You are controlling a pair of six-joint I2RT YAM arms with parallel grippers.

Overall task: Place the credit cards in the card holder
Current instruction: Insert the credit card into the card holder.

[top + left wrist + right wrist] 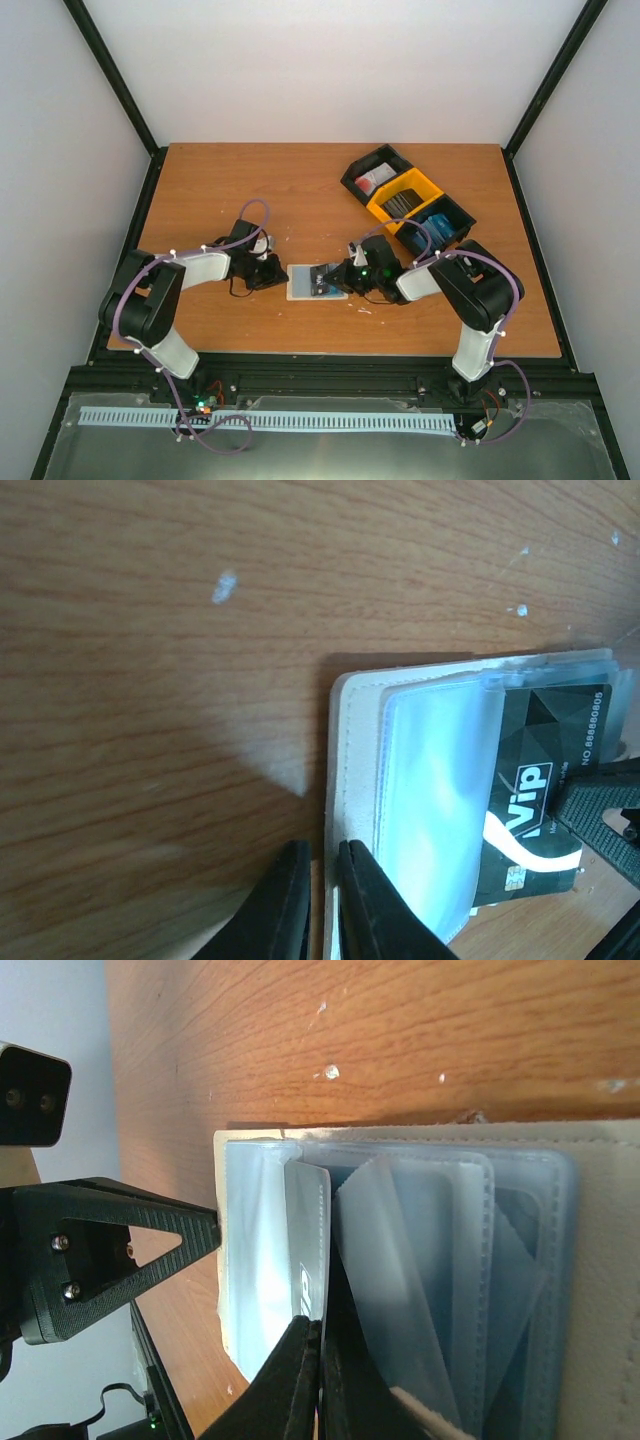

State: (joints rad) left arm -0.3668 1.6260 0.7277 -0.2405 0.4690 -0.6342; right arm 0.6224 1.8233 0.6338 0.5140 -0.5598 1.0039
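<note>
Left arm and right arm: white link shells, black joint housings, thin purple cable looped along each. Jaws matte black, wedge-shaped. One finger is an open triangular frame with two silver screws. Green LED at left base.

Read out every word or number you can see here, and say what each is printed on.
"ViP": white letters on the black card partly in the card holder.
"NO 88880805": small print on the same card; digits blurry, so uncertain.
Line under "ViP": too small to read.
White mark on the card, right wrist view: cut off, unreadable.
Top view: nothing legible.
</note>
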